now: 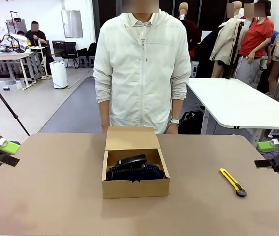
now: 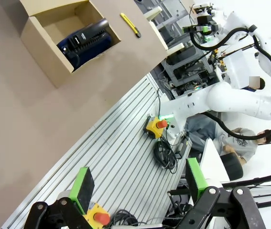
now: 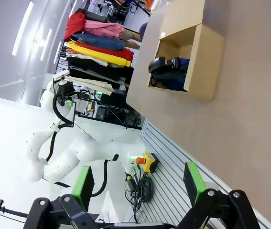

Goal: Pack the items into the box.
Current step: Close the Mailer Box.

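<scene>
While both arms sit at the near corners, I read the left gripper (image 1: 8,153) just beyond the left side of the table (image 1: 55,206). Its green pads are spread wide with nothing between them. Its own wrist camera agrees, since I look straight through the gap at the ribbed aluminium frame (image 2: 116,157) under the table edge. The right gripper (image 1: 266,154) mirrors it off the right side, with its fingers apart and nothing in its grasp.

Further in, at the middle of the table, stands the cardboard box (image 1: 135,188). Its flap lid (image 1: 131,138) is raised at the far side. The navy pouch (image 1: 135,173) lies along the bottom of the box and spans nearly its full width. The black stapler (image 1: 131,161) rests on top of the pouch, toward the far wall. Both items are inside the box and neither gripper is touching them.

To the right of the box and well apart from it lies the yellow-and-black utility knife (image 1: 232,182). It sits flat on the tabletop, between the box and the right gripper, and slants toward the near right.

At the far edge, directly behind the raised flap, a person (image 1: 141,73) in a pale zipped jacket stands with both arms down. I can partly make out the hands on either side of the flap.
</scene>
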